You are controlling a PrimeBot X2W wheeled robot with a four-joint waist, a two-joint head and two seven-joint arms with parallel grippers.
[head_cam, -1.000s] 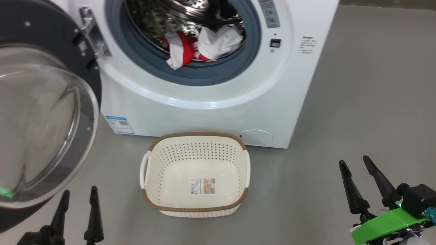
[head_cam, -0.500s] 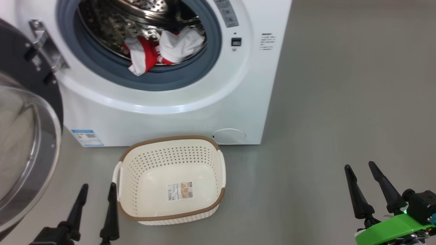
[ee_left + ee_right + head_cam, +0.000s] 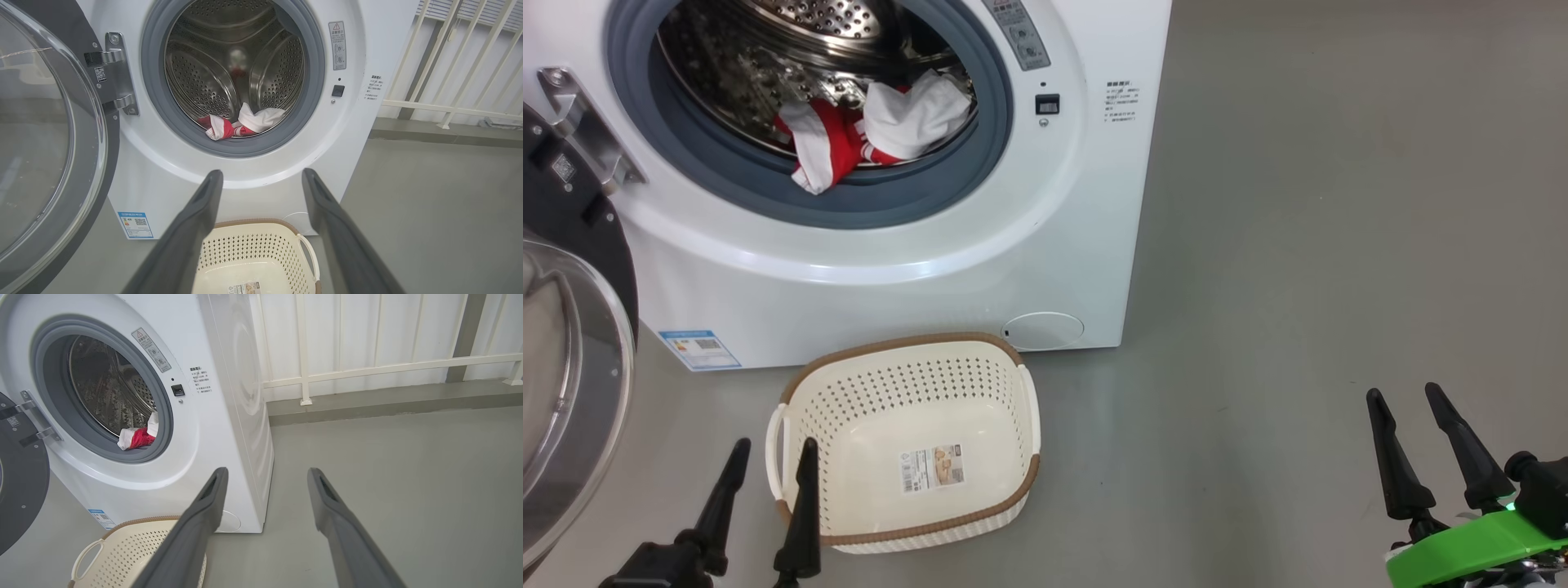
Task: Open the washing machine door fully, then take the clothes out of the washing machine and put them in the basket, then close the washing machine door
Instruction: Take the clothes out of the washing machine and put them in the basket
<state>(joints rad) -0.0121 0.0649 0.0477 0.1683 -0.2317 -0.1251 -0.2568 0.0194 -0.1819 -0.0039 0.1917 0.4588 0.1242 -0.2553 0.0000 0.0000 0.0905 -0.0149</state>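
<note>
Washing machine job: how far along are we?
Done: the washing machine door stands swung wide open. In hand: nothing; the left gripper and right gripper are open and empty. Left: the clothes lie at the front of the drum, the basket holds no clothes, and the door has to be closed afterwards.

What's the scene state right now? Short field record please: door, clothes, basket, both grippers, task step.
door: washing machine door swung open to the left
clothes: clothes, red and white, heaped at the front of the drum in the washing machine
basket: basket on the floor before the machine, holding just a paper label
left gripper: left gripper open, holding nothing, by the basket's left side
right gripper: right gripper open, holding nothing, well right of the basket
step: door open; clothes not yet taken out
</note>
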